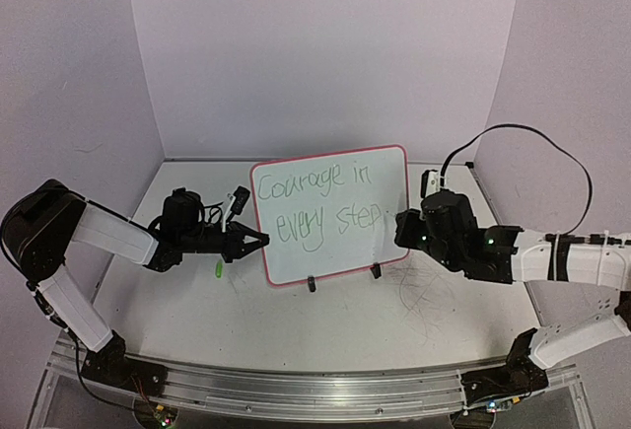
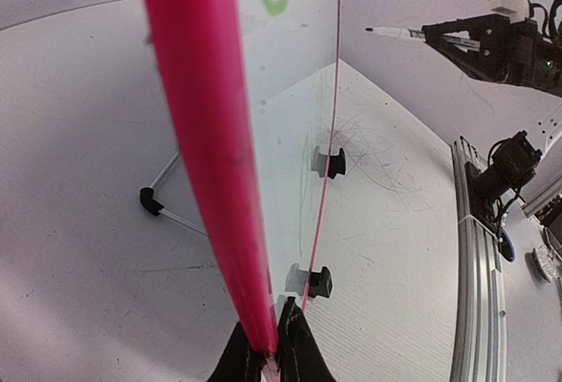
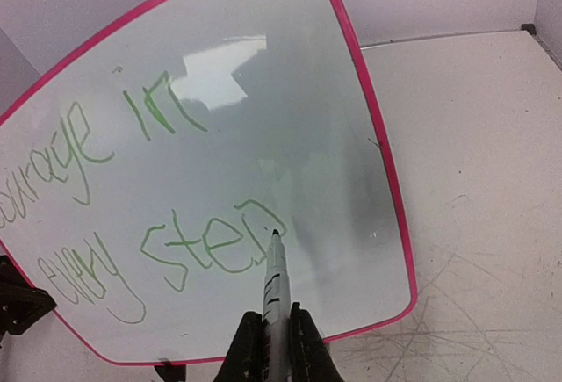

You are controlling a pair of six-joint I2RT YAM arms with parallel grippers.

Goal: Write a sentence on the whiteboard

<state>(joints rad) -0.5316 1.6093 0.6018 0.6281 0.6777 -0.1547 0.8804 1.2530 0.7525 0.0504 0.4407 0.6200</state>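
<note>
Bearing one sentence, one whiteboard; one marker

The white-and-black left arm stretches low toward the right, its black two-finger left hand pinched on the left edge of the small pink-rimmed white board. The right arm reaches leftward, its right hand clamped around a slim grey marker.

white shells over black joints on the left arm and right arm; a thin black cable loops off the right one; tiny green lights on its wrist; left gripper and right gripper have matte black fingers
</note>
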